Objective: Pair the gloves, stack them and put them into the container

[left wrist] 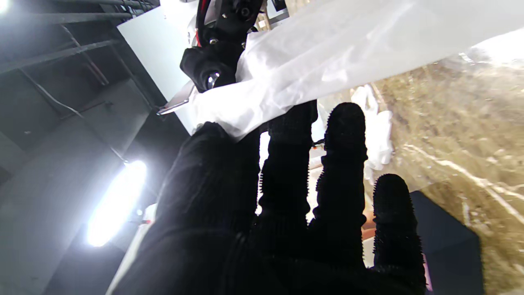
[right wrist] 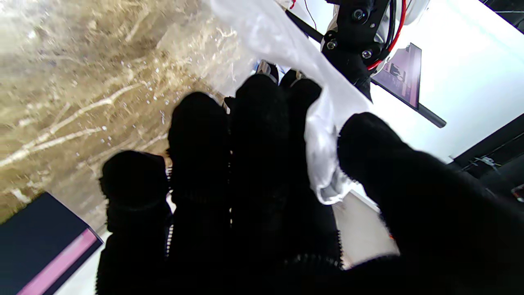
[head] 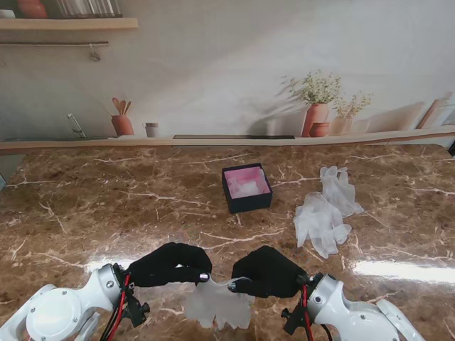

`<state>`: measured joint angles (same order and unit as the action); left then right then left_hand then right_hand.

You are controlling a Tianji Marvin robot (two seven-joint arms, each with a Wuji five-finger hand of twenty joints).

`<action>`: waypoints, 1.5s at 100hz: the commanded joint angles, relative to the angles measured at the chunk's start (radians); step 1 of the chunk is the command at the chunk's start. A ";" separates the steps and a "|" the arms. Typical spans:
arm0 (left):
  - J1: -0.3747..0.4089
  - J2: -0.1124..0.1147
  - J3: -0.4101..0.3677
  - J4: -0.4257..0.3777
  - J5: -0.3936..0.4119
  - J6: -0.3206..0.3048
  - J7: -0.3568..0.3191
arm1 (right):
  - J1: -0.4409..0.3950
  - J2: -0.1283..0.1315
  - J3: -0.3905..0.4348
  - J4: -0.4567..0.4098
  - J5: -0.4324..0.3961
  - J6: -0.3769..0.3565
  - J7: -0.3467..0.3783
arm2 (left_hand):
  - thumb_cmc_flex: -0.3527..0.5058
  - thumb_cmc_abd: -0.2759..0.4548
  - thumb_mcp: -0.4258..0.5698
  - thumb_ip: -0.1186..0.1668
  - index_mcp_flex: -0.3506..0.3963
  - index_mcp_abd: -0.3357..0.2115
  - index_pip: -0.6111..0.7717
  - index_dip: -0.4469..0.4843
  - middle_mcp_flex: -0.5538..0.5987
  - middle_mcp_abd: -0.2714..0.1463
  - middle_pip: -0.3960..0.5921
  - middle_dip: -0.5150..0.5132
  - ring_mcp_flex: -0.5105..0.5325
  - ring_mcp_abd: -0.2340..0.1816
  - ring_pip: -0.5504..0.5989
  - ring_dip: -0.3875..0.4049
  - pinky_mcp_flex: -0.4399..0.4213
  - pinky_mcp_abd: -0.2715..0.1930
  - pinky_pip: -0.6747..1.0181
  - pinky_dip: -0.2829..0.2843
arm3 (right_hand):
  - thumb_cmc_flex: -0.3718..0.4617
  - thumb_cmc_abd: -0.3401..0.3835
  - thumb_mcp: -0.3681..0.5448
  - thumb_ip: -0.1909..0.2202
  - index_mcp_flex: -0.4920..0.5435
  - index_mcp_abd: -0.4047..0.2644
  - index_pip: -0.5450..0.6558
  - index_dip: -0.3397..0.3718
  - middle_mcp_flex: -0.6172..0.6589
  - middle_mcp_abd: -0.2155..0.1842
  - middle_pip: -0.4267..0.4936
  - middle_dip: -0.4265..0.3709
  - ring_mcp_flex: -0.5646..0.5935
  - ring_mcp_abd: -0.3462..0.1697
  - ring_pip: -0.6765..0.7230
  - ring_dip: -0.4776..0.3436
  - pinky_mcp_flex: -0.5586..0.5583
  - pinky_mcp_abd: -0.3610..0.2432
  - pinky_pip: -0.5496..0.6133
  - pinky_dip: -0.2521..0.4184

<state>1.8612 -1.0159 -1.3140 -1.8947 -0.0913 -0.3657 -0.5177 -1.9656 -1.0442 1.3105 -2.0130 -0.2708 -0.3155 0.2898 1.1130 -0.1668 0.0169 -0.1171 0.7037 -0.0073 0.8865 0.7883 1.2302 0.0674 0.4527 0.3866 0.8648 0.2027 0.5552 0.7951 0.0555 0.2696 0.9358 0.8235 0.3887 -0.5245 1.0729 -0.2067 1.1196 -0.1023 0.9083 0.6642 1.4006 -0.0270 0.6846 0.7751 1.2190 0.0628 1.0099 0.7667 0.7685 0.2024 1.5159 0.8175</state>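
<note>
**One glove pinched between both hands, close to the robot**

A translucent white glove (head: 217,304) is pinched at its cuff edge by the fingers (head: 190,273) of the left hand (head: 169,264) and by those of the right hand (head: 267,272). In each wrist view the film is seen caught between thumb and forefinger, while the other fingers are held loosely together. The glove is stretched between the two hands, its finger end hanging toward the robot (whether it touches the table (head: 99,206) cannot be told). Farther off, near the middle of the marble table, the container (head: 247,188) is seen, a dark open box with a pink lining. To its right, well apart from it, a heap of gloves (head: 325,209) is left lying.
</note>
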 commanded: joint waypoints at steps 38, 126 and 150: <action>-0.150 -0.051 0.120 0.189 0.278 0.124 0.246 | 0.301 -0.024 -0.174 0.339 -0.114 0.094 -0.092 | 0.046 0.055 -0.043 0.042 -0.073 -0.069 0.025 0.023 0.003 -0.012 0.029 -0.008 -0.040 0.008 0.032 0.013 -0.018 -0.008 0.063 0.025 | -0.009 -0.007 -0.038 -0.020 -0.049 -0.035 -0.023 0.041 -0.021 -0.001 0.001 0.002 -0.066 -0.042 0.036 0.018 -0.107 -0.035 0.002 -0.027; -0.420 -0.144 0.418 0.504 0.647 0.309 0.711 | 0.667 -0.076 -0.480 0.818 -0.558 0.112 -0.601 | 0.036 0.033 -0.041 0.039 -0.066 -0.106 0.041 0.013 -0.015 -0.016 0.039 -0.005 -0.055 0.017 0.086 0.027 -0.003 -0.015 0.135 0.071 | -0.038 -0.064 0.014 -0.050 -0.075 -0.110 0.030 0.011 -0.032 -0.048 0.010 0.010 -0.070 -0.090 0.013 0.011 -0.097 -0.063 -0.034 -0.033; -0.440 -0.168 0.449 0.554 0.663 0.330 0.808 | 0.711 -0.093 -0.545 0.890 -0.593 0.172 -0.722 | 0.035 0.031 -0.039 0.039 -0.074 -0.109 0.048 0.008 -0.020 -0.014 0.040 -0.007 -0.060 0.019 0.091 0.026 -0.005 -0.018 0.140 0.069 | -0.038 -0.064 0.012 -0.048 -0.076 -0.118 0.034 0.015 -0.033 -0.052 0.015 0.010 -0.068 -0.097 0.017 0.012 -0.089 -0.069 -0.037 -0.037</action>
<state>1.4224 -1.1707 -0.8722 -1.3533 0.5652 -0.0428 0.2709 -1.2577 -1.1296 0.7716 -1.1348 -0.8649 -0.1565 -0.4441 1.1212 -0.1561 -0.0054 -0.1064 0.6649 -0.0478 0.8965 0.7999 1.2128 0.0661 0.4682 0.3859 0.8107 0.2067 0.6066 0.8084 0.0536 0.2661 1.0386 0.8707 0.3889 -0.5761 1.0617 -0.2224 1.0516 -0.1891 0.9114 0.6763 1.3591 -0.0588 0.6796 0.7746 1.1621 0.0155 1.0233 0.7680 0.6717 0.1483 1.4825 0.7999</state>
